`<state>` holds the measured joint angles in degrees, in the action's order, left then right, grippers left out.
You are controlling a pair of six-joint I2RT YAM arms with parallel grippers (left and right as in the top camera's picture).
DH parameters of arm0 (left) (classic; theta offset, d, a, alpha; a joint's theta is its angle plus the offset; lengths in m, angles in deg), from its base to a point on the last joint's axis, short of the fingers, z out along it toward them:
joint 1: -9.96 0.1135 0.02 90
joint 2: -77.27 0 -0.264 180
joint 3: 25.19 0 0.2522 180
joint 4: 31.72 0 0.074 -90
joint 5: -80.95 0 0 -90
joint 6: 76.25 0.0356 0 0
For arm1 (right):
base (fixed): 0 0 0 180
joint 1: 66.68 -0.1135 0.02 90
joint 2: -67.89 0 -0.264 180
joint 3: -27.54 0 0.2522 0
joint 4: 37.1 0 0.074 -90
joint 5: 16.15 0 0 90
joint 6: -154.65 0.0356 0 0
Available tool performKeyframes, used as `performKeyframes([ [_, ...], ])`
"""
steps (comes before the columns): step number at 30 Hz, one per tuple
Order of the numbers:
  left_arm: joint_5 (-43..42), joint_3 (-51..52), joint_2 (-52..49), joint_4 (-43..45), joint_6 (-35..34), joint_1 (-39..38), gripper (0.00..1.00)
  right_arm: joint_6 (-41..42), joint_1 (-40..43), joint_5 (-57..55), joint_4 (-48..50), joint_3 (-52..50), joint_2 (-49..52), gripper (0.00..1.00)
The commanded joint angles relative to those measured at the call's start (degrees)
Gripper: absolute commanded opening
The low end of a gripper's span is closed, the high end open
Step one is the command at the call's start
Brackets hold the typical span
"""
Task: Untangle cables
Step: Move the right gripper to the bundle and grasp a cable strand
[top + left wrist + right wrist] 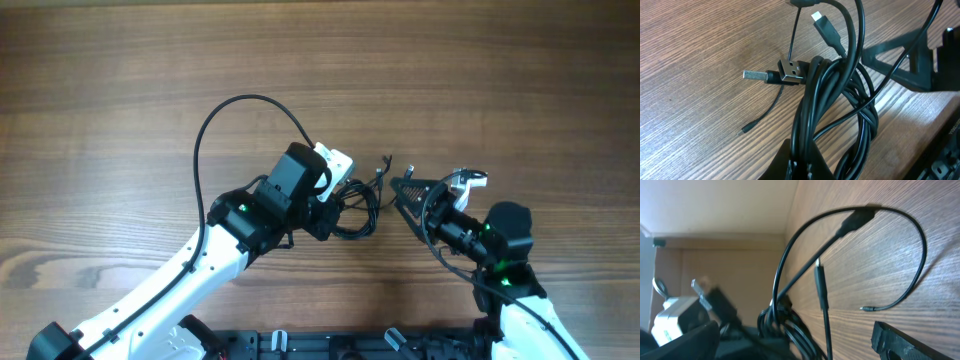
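Two arms met at a tangle of cables, lower middle of the overhead frame.

The cables (362,207) hung bunched above the wooden table (120,80), just right of the left gripper (335,212). That gripper was clenched on the bundle. In the left wrist view the dark loops rose from its closed jaws at the bottom edge and twisted over one another toward the upper right. A silver plug (756,75) stuck out to the left of the bundle, in the air above the wood, and one thin wire curved down to the lower left. The right gripper (400,200) stood released, jaws spread wide, just right of the tangle. In its wrist view a thin wire arched across the upper right.
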<state>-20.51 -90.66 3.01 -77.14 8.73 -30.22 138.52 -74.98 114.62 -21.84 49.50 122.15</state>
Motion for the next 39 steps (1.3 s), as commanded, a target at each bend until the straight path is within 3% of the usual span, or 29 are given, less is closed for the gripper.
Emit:
performKeyframes([
  [1,-1.2,-0.1,-0.1,0.6,0.3,-1.6,0.04,0.1,-1.5,-2.6,0.6,4.0,3.7,0.99],
  [5,-1.1,-0.1,-0.1,0.6,0.3,-5.0,0.04,1.2,-1.9,-3.4,0.9,6.2,6.5,0.89],
  [9,-0.9,-0.1,-0.1,0.7,0.3,-7.8,0.04,2.0,-1.9,-0.2,2.1,6.4,7.4,0.61],
  [13,-0.4,0.0,-0.1,0.5,0.3,-8.5,0.04,2.0,-1.9,-0.1,4.4,6.4,7.4,0.22],
  [17,6.8,0.0,-0.1,-2.6,0.2,-8.4,0.04,2.0,-1.8,0.0,7.4,6.4,7.4,0.07],
  [22,13.3,0.0,-0.1,-6.2,-3.6,-8.4,0.04,1.1,-1.8,0.0,7.5,6.4,7.4,0.05],
  [27,18.2,0.0,-0.1,-4.5,-13.9,-8.4,0.04,1.1,-1.8,4.2,7.4,6.4,7.4,0.05],
  [34,17.5,0.0,-0.1,5.4,-31.6,-8.5,0.04,1.4,-3.0,7.1,7.4,6.4,7.4,0.04],
  [39,12.7,0.0,-0.1,8.6,-32.9,-8.5,0.04,1.3,-7.1,3.1,7.4,6.4,7.4,0.05],
])
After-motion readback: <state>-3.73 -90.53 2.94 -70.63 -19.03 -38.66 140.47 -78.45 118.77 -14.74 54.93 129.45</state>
